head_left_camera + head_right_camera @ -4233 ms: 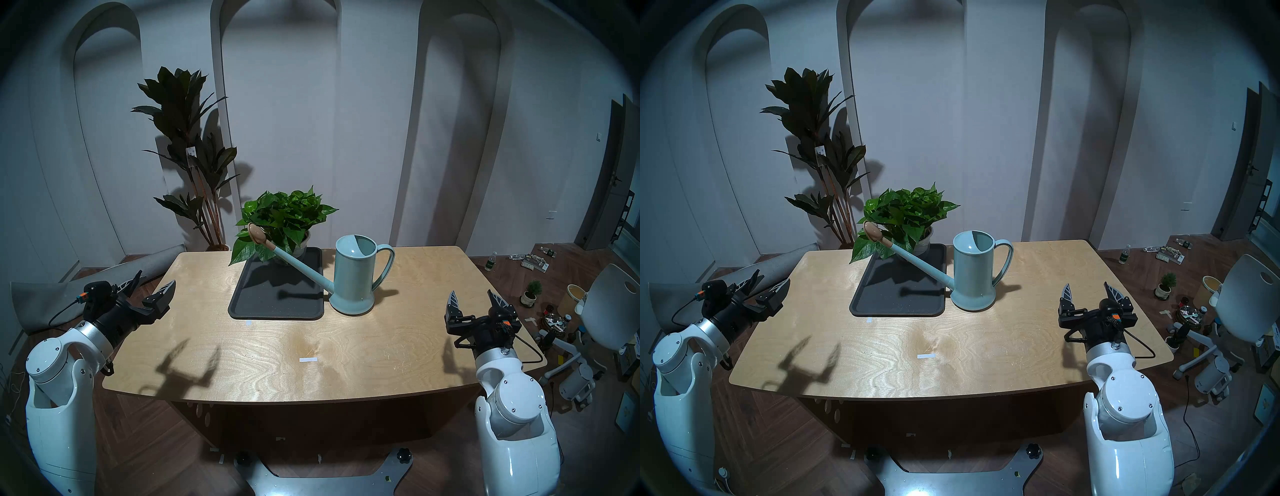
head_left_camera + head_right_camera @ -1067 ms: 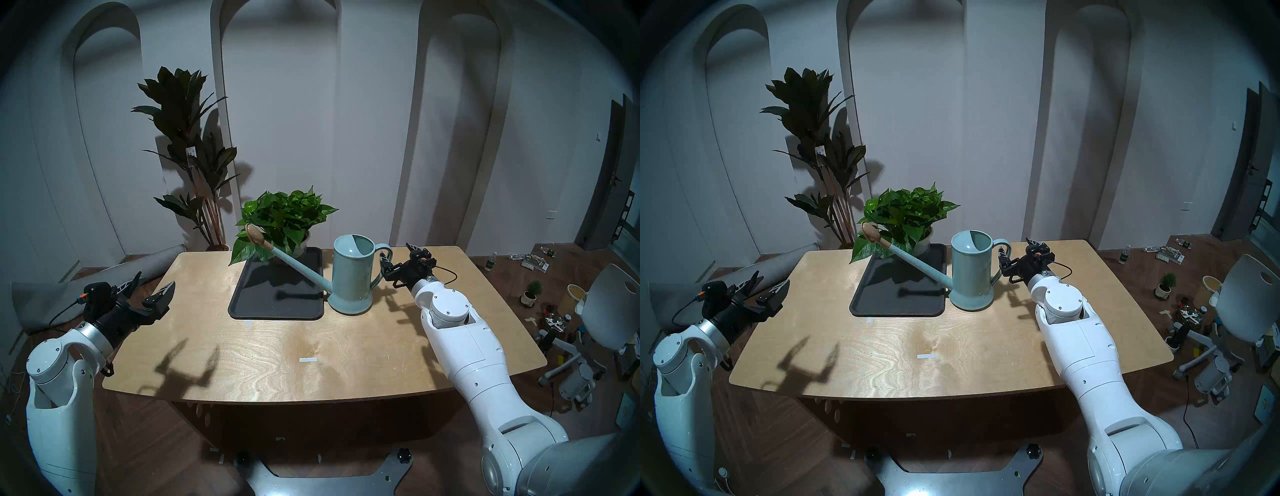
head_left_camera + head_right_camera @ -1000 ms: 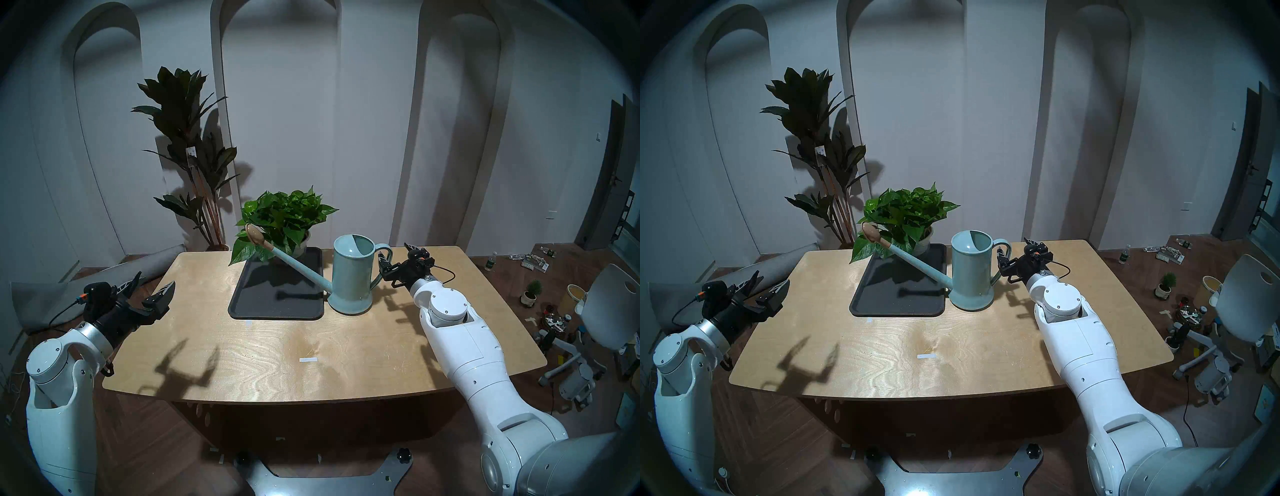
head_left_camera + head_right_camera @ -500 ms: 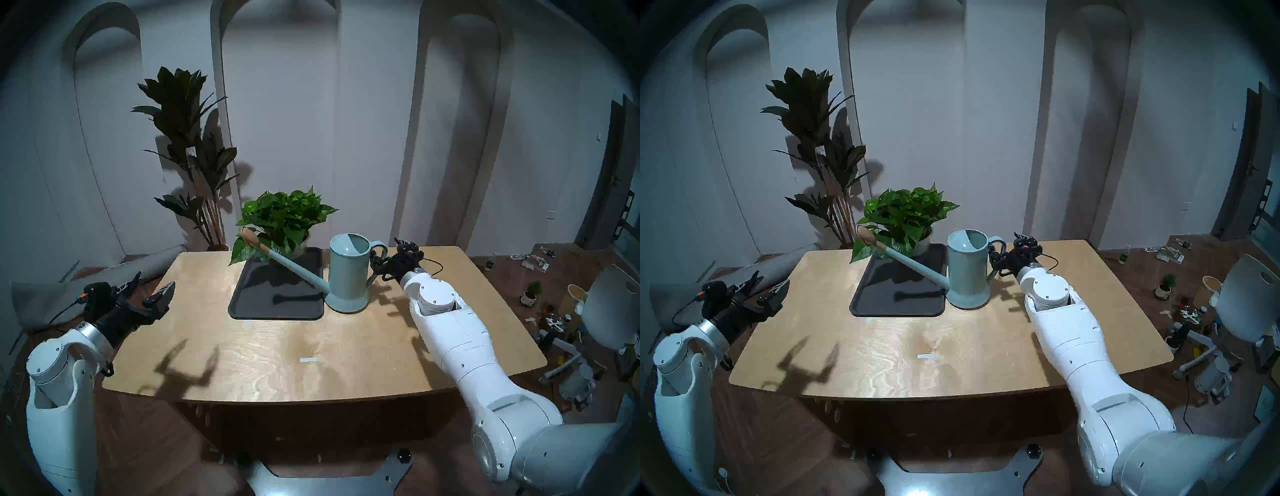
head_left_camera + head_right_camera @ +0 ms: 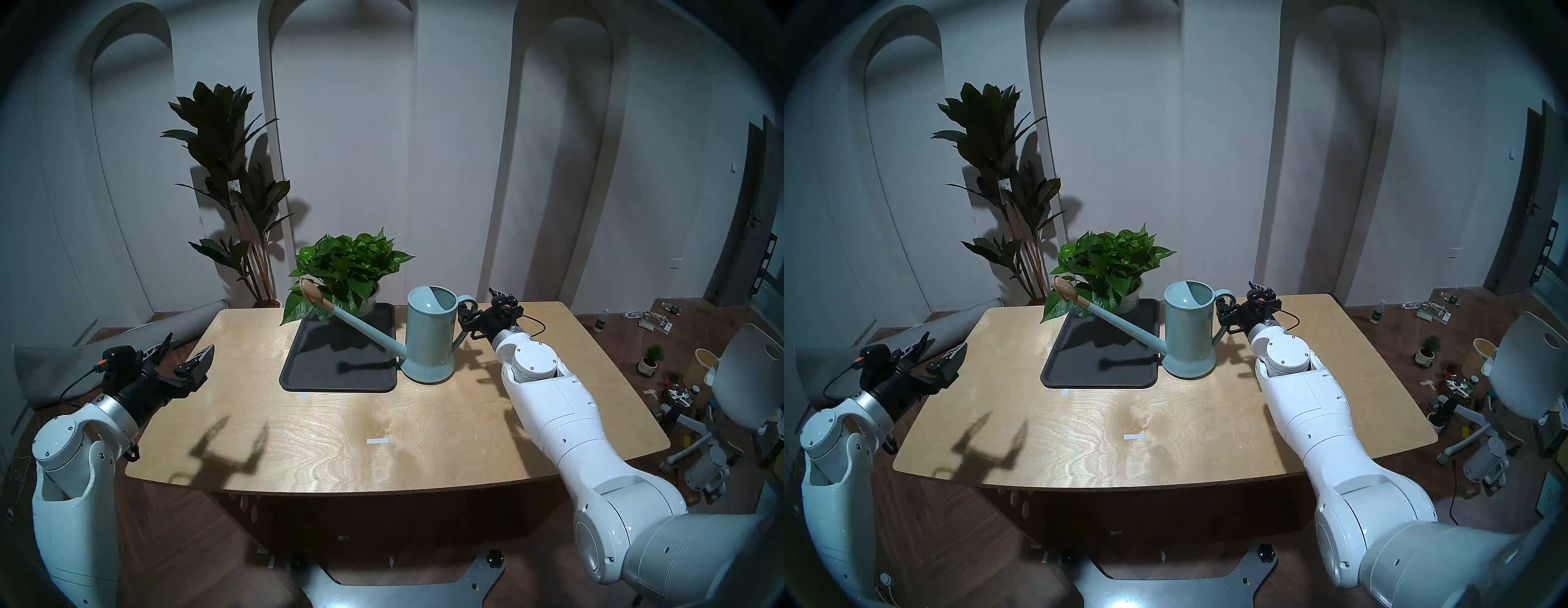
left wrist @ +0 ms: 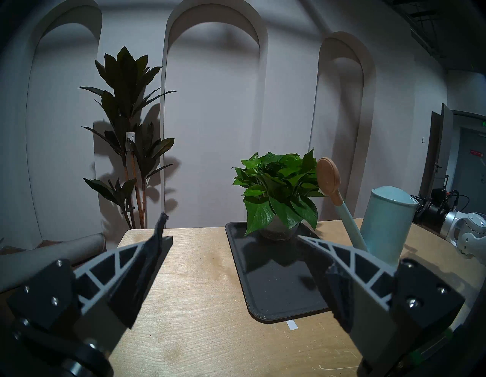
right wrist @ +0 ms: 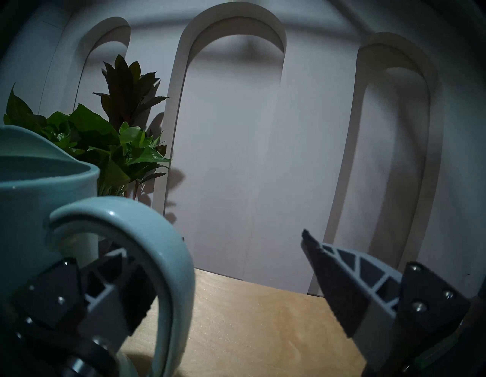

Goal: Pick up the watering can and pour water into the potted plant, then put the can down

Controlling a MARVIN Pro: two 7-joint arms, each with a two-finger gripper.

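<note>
Beside the black tray [image 5: 339, 361] on the table [image 5: 382, 424], the watering can [image 5: 430, 331] stands upright, spout over the tray toward the potted plant [image 5: 348, 267]. We set our right gripper [image 7: 210, 263] spread, one finger through the handle loop and one outside, ready to pinch. Our left gripper [image 6: 231, 237] hangs spread and empty, well apart.

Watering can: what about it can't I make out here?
- Water inside the pale teal cylindrical watering can: head views, its wall hides the bottom.
- Its flared base: left wrist view, behind the left end effector.
- Handle contact with the right end effector: right wrist view, the loop covers one finger.
</note>
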